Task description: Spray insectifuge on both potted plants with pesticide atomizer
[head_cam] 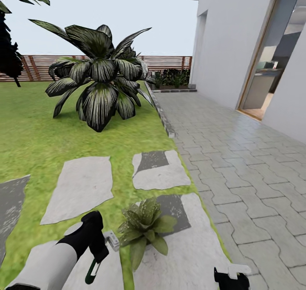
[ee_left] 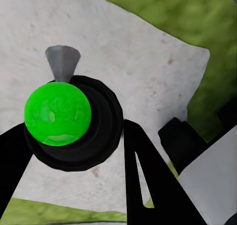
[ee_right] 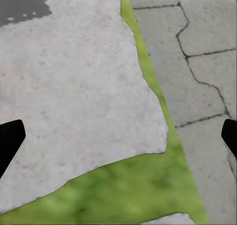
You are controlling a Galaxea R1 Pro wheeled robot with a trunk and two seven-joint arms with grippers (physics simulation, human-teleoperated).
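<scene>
Grass and grey stones carry everything; no writing is readable. Nearest, the left gripper pinches the atomizer over a stone, its round top bright green, while the right gripper hangs spread wide at the paving's edge. Farther off stand a striped bush and the fence.
</scene>
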